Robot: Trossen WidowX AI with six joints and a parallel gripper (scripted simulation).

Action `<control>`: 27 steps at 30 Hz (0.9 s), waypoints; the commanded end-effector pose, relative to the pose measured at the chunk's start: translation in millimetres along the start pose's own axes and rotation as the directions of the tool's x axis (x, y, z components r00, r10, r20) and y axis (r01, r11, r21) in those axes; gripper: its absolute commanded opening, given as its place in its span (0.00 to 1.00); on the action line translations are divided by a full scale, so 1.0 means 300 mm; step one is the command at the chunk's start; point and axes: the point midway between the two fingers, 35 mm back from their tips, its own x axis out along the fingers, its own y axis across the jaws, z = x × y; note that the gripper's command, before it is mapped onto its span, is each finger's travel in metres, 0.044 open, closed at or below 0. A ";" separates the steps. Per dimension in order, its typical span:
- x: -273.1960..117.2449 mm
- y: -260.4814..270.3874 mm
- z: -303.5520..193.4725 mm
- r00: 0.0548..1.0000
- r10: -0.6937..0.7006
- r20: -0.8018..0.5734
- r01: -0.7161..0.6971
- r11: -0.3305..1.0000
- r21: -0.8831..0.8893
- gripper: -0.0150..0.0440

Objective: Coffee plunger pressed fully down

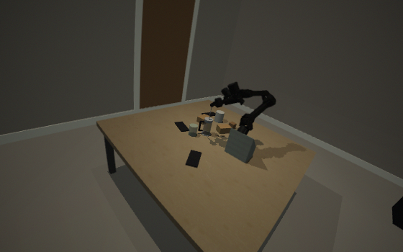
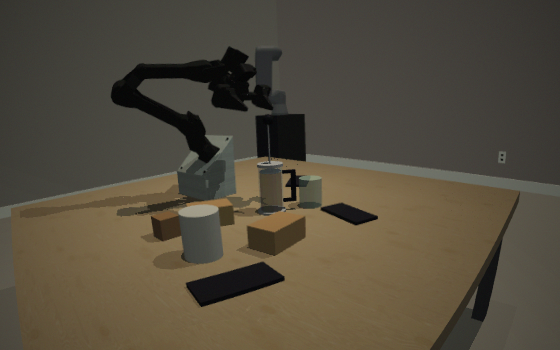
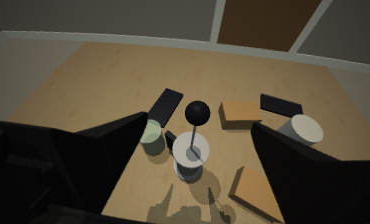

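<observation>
The coffee press [image 1: 207,127] [image 2: 271,189] [image 3: 189,172] stands upright on the table, its black handle [image 2: 294,186] toward the pale green cup. The plunger is up: its thin rod [image 2: 269,142] rises well above the white lid [image 2: 270,164] [image 3: 178,149] to a round black knob [image 2: 268,120] [image 3: 197,113]. My gripper [image 2: 259,108] [image 3: 199,122] is open and empty, its fingertips just above the knob in the exterior view. In the wrist view the knob appears between the two fingers, without visible contact. In the top view the fingertips and knob overlap, too small to separate.
A pale green cup [image 2: 310,192] [image 3: 152,137] stands close beside the press. A white cylinder [image 2: 201,234] [image 3: 307,128], orange-brown blocks [image 2: 276,233] [image 3: 240,114] and flat black slabs [image 2: 235,283] [image 2: 349,213] [image 1: 193,158] lie around on the table [image 1: 157,151].
</observation>
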 end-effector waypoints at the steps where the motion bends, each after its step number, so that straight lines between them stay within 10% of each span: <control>1: 0.011 0.001 -0.021 1.000 0.005 0.002 -0.005 1.000 0.010 1.00; 27: 0.138 0.001 -0.020 1.000 0.003 0.003 -0.004 1.000 0.012 1.00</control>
